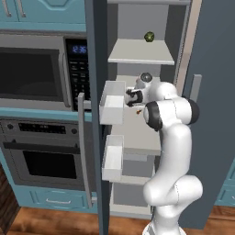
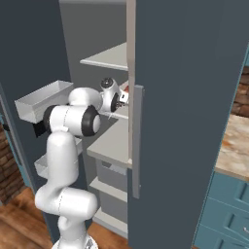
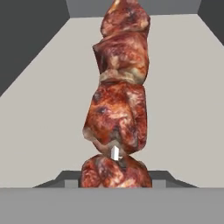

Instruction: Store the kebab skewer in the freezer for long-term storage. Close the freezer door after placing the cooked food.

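The kebab skewer (image 3: pixel 117 105), reddish-brown meat chunks on a pale stick, hangs close in front of the hand camera over a pale grey freezer shelf (image 3: pixel 183 113). My gripper (image 1: pixel 130 97) is inside the freezer (image 1: pixel 137 59) at middle-shelf height and is shut on the skewer; a small red bit of the skewer (image 1: pixel 138 111) shows just below the hand. The fingertips show on both sides of the meat. The freezer door (image 1: pixel 95 137) stands wide open to the left, its white inner bins (image 1: pixel 112 102) beside my hand. From the right base view my gripper (image 2: pixel 120 99) sits between the shelves.
A small round green item (image 1: pixel 149 36) lies on the upper shelf. The plain matching door (image 2: pixel 189 107) with its grey handle (image 2: pixel 137 141) stands on the right. A microwave (image 1: pixel 32 73) and an oven (image 1: pixel 41 160) are left of the open door.
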